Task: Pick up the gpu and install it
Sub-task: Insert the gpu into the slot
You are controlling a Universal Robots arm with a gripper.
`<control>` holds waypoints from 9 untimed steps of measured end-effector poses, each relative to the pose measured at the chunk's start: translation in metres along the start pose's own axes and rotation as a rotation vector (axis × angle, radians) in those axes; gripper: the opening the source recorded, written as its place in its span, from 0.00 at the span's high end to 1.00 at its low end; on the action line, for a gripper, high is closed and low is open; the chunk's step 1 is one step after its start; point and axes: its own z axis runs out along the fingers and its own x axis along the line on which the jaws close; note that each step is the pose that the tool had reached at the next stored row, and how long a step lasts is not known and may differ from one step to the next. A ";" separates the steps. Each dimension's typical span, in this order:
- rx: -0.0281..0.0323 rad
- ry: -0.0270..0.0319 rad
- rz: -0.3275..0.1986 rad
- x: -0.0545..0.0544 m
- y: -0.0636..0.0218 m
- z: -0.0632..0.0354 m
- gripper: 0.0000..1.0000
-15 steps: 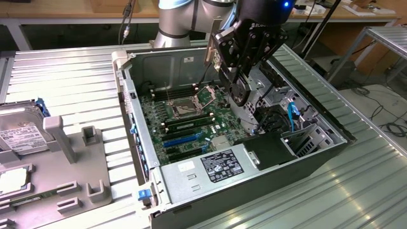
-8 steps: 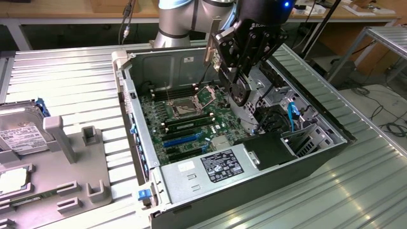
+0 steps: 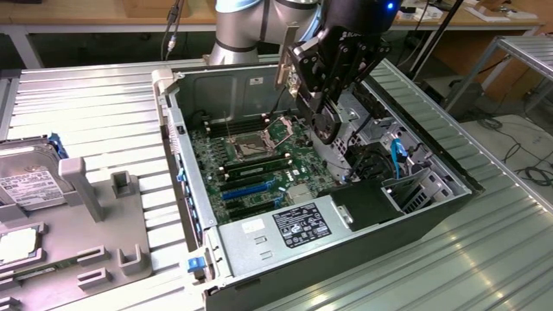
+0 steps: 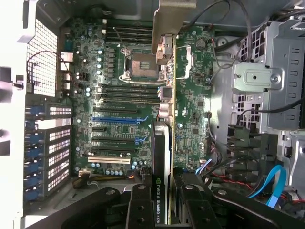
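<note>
while jaws clamp the gpu [image 4: 161, 162], arm [image 3: 250, 26] seemingly tilts.

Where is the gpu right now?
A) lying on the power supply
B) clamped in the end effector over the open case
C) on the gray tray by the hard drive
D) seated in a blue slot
B: the end effector holds the gpu edge-on above the motherboard, and the blue slot is bare.

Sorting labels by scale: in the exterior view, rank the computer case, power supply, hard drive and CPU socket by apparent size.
1. Computer case.
2. Power supply.
3. Hard drive, though the picture's edge cuts it off, so its rank against the power supply is unsure.
4. CPU socket.
</note>
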 end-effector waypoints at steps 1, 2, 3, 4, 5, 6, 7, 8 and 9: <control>0.0000 0.0001 -0.003 0.000 0.0000 0.0000 0.73; -0.0002 0.0002 -0.007 0.000 0.0000 0.0000 0.73; -0.0003 0.0003 -0.011 0.000 0.0000 0.0000 0.73; -0.0005 0.0006 -0.018 0.000 0.0000 0.0000 0.73; -0.0007 0.0007 -0.023 0.000 0.0000 0.0000 0.73; -0.0008 0.0009 -0.028 0.000 0.0000 0.0000 0.73; -0.0009 0.0011 -0.031 0.000 0.0000 0.0000 0.73; -0.0010 0.0012 -0.034 0.000 0.0000 0.0000 0.73; -0.0010 0.0014 -0.040 0.000 0.0000 0.0000 0.73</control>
